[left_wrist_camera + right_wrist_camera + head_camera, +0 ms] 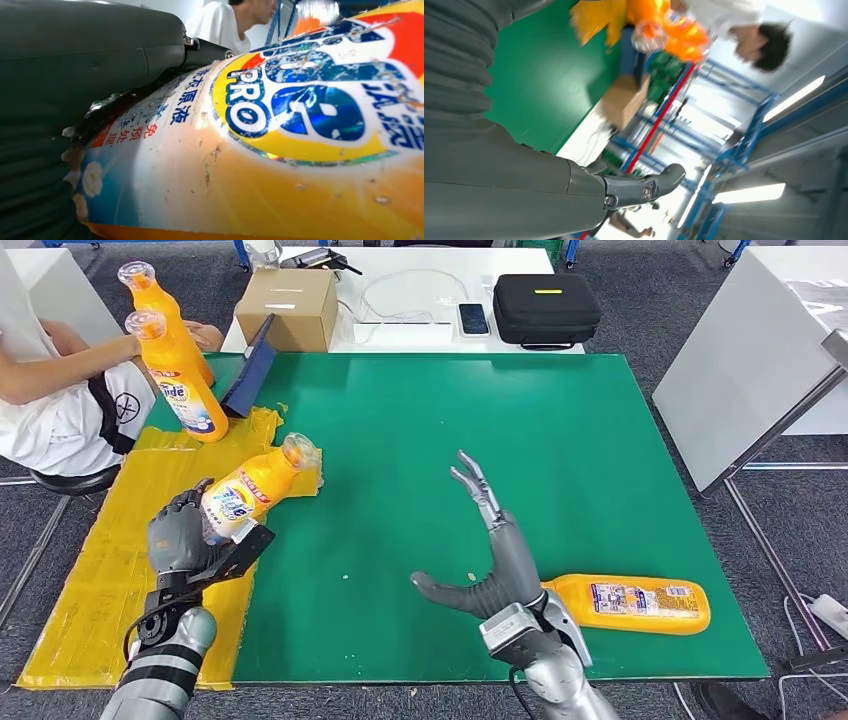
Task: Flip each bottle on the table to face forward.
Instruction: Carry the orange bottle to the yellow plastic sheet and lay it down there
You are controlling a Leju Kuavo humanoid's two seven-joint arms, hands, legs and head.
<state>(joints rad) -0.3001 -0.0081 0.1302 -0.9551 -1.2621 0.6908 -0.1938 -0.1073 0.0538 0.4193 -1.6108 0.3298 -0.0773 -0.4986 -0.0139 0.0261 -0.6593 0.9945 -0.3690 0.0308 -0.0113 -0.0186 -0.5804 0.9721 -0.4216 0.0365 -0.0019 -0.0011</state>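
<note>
While the left hand (180, 535) grips a tilted bottle (250, 490), neck toward 1 o'clock, the open right hand (492, 570) has the lying bottle (630, 603) at its 3 o'clock; the left wrist view shows the front label (310, 105)

A flat bright green table mat (560, 440) meets a crinkled yellow plastic sheet (90, 590) at its left edge. The orange-yellow plastic bottle with a clear cap (250, 490) carries a label in white, blue and red, with blue lettering ringed in yellow on it. The dark grey left hand (180, 535) contrasts with it. Another orange plastic bottle (625, 602) shows a pale label with red and blue print. The right hand (490, 555) is grey too
</note>
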